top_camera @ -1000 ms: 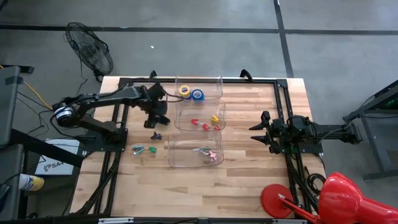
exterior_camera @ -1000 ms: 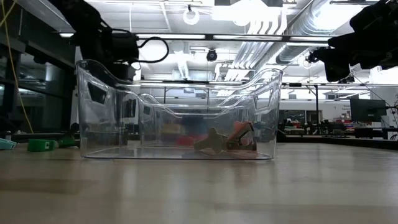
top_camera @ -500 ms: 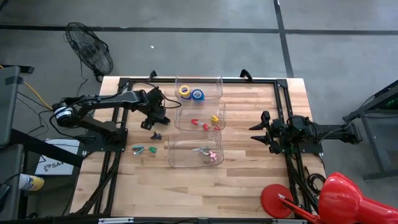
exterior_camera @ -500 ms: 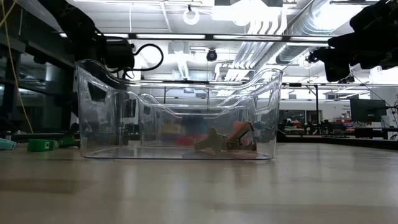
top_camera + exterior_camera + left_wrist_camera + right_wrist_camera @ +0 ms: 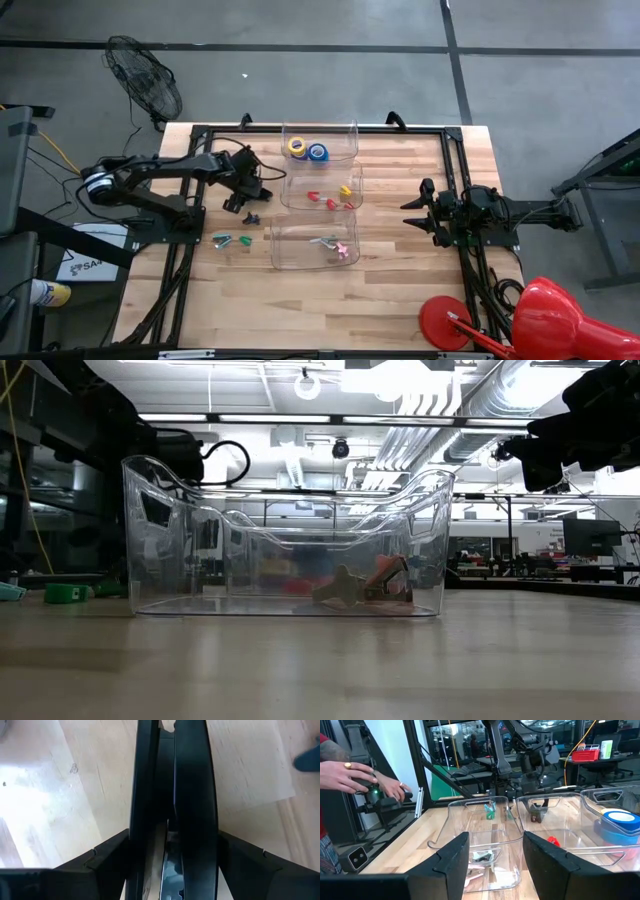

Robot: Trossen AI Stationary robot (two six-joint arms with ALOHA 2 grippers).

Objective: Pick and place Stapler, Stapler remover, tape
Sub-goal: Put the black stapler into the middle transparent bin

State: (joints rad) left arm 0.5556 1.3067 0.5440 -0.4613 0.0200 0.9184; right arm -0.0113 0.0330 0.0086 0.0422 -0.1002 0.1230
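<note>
My left gripper hangs empty, fingers spread wide, beside the middle bin, just above a small dark stapler remover on the table; I judge the black stapler between my fingers is my next pick. Tape sits in the far bin. My right gripper waits parted, empty.

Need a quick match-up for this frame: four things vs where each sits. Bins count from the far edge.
Things:
1. tape
2. black remover
3. left claw
4. right claw

Places:
A. bare wood, left of the bins
B. far bin
C. right of the bins, waiting
D. above the table, just beyond the black remover

Pairs: 1-B, 2-A, 3-D, 4-C
</note>
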